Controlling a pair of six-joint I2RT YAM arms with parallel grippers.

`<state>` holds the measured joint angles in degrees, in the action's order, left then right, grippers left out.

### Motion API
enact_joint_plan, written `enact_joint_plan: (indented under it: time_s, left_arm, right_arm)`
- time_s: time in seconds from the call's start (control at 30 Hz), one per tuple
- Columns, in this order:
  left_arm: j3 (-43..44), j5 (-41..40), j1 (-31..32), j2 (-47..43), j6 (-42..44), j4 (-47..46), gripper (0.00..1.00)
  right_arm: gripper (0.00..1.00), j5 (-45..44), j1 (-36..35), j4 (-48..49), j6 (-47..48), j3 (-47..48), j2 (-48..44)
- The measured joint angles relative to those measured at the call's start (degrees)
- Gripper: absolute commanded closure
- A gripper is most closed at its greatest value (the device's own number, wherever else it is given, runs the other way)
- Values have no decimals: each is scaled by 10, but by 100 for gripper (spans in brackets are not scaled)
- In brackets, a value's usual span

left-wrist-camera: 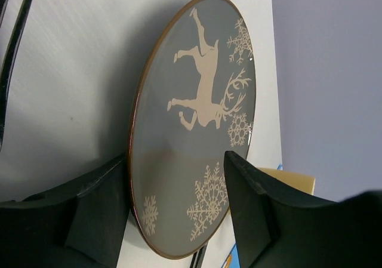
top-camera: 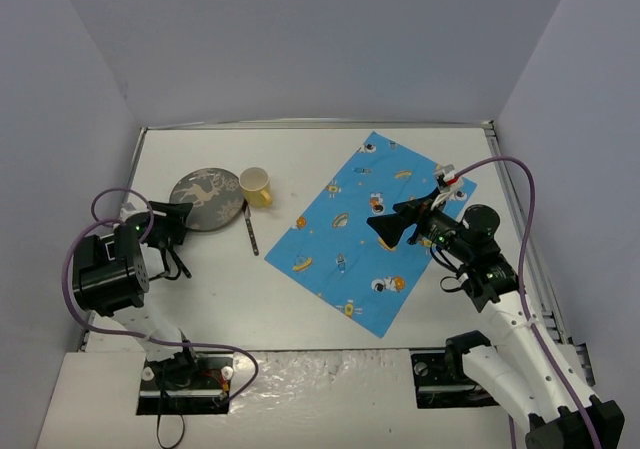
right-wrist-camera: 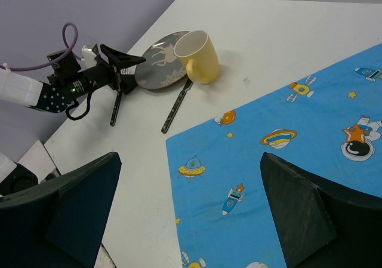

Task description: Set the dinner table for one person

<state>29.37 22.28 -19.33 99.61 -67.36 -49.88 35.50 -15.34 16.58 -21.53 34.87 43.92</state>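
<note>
A grey plate (top-camera: 205,199) with a white reindeer lies at the left of the white dinner table (top-camera: 250,299). My left gripper (top-camera: 180,214) is open. In the left wrist view the near rim of the plate (left-wrist-camera: 197,101) sits between the two fingers of my left gripper (left-wrist-camera: 176,160). A yellow mug (top-camera: 255,186) stands just right of the plate. A black utensil (top-camera: 250,231) lies in front of the mug. A black fork (right-wrist-camera: 116,108) lies left of the plate. My right gripper (top-camera: 383,227) is open and empty above the blue cartoon cloth (top-camera: 360,239).
The blue cloth (right-wrist-camera: 286,178) lies askew over the right half of the table. The right wrist view shows my right gripper (right-wrist-camera: 190,157) above the cloth's left edge. Grey walls enclose the table on three sides. Purple cables loop from both arms.
</note>
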Motion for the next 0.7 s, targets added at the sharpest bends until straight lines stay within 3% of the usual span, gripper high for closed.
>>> enact_joint_plan:
  time_s: [0.2, 0.47, 0.7]
  left_arm:
    - [1, -10, -3, 35, -9, -19, 100]
    - [0, -7, -5, 28, -28, -21, 100]
    - [-27, -7, -15, -81, -27, 56, 100]
  right_arm:
    - [0, 3, -5, 0, 9, 0, 0]
    - [0, 6, -9, -1, 22, 0, -2]
    - [0, 6, -15, -3, 23, 0, -2]
